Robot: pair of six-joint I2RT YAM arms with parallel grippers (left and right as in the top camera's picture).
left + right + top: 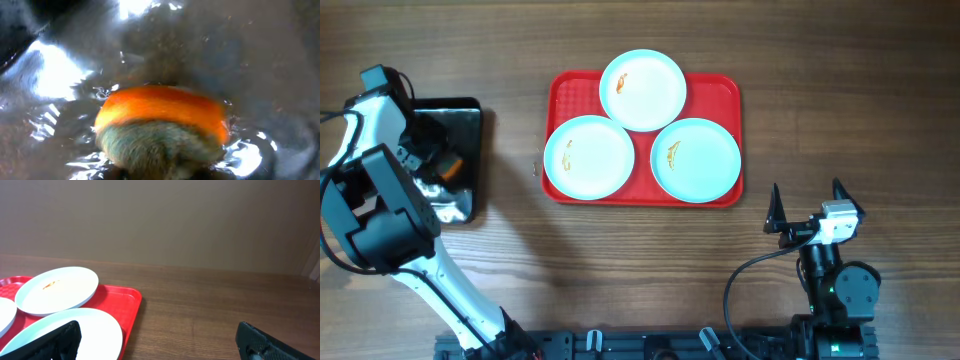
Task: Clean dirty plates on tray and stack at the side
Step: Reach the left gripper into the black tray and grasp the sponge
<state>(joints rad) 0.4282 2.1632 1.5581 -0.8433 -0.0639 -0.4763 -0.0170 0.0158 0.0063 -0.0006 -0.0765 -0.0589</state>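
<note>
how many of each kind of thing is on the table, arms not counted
round pale blue-rimmed plates: 3
large red rectangular plastic tray: 1
smaller black glossy rectangular tray: 1
orange sponge with a green scrub side: 1
total: 6

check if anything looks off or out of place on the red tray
Orange smears on the rear plate, left plate and right plate. The rear one juts past the red tray's far rim and overlaps the other two, seemingly perched on them. Nothing looks broken.
</note>
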